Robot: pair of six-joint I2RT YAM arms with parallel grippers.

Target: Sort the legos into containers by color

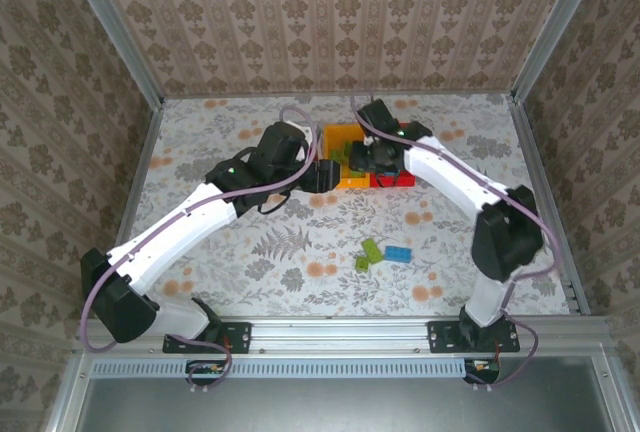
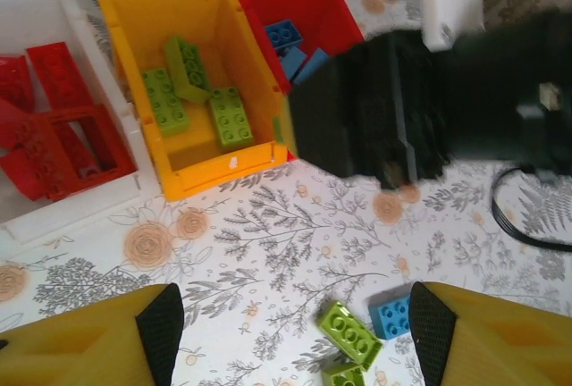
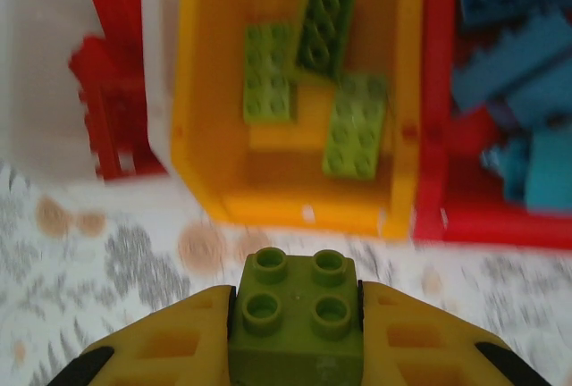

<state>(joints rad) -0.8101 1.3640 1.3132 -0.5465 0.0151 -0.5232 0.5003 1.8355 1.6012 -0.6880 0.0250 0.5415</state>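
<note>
**A:** So, how far along is the sorting?

**B:** Most of the way, I'd judge. The white bin (image 2: 71,216) holds the red bricks (image 2: 54,136). The yellow bin (image 2: 125,73) has three green bricks (image 2: 165,100) in it, and the red bin (image 2: 313,2) holds the blue bricks (image 2: 284,36). The bins stand side by side in a row, about midway across the surface (image 1: 300,252) and somewhat toward its far edge.

**A:** And the end effectors?

**B:** The right end effector (image 3: 297,314) is clamped on a small green brick (image 3: 298,301), studs up. It sits just short of the yellow bin's near wall, so that piece is not yet dropped in. The left end effector (image 2: 295,337) has its fingers apart and holds nothing. It hangs over the surface just to the left of the yellow bin.

**A:** What's left, then?

**B:** Three pieces lie close together toward the near edge, right of the middle. They are two loose green bricks (image 1: 371,249) and a loose blue brick (image 1: 398,253). Once the held one goes into the yellow bin, those three should be all that remains.
</note>
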